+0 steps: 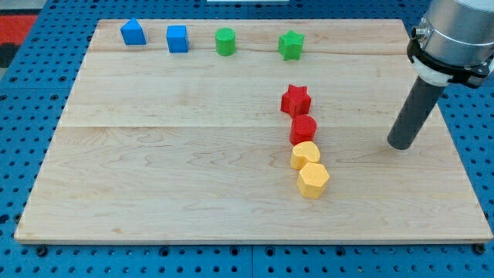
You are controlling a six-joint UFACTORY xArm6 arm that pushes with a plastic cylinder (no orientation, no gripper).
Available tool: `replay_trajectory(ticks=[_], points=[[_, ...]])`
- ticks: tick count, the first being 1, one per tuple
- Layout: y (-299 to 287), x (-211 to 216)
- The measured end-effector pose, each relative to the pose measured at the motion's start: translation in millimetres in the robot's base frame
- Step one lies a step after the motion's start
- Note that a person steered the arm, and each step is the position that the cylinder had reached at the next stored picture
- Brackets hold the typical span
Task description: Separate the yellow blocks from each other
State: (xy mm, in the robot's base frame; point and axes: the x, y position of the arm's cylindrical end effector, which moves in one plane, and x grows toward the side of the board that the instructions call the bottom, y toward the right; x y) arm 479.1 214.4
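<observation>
Near the board's right edge, my tip [400,144] stood clear of the touching yellow blocks [309,167], nothing against it. Separation looked unstarted; next, a push leftward between them.

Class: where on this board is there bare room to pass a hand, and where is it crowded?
Free: the wooden board left of the red-yellow column. Crowded: red star, red cylinder, two yellow blocks; my tip stands right.

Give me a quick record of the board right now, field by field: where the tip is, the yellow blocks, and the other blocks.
tip: my tip, right of the blocks, touching none
yellow blocks: yellow block touching yellow hexagon
red blocks: red star above red cylinder
top row: blue block, blue cube, green cylinder, green star
task state: yellows not yet separated
</observation>
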Motion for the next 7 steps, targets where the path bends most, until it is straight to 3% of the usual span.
replay_trajectory(ticks=[2, 5, 7], points=[[-50.6, 83.5], [-98.0, 52.0], [-182.8, 47.2]])
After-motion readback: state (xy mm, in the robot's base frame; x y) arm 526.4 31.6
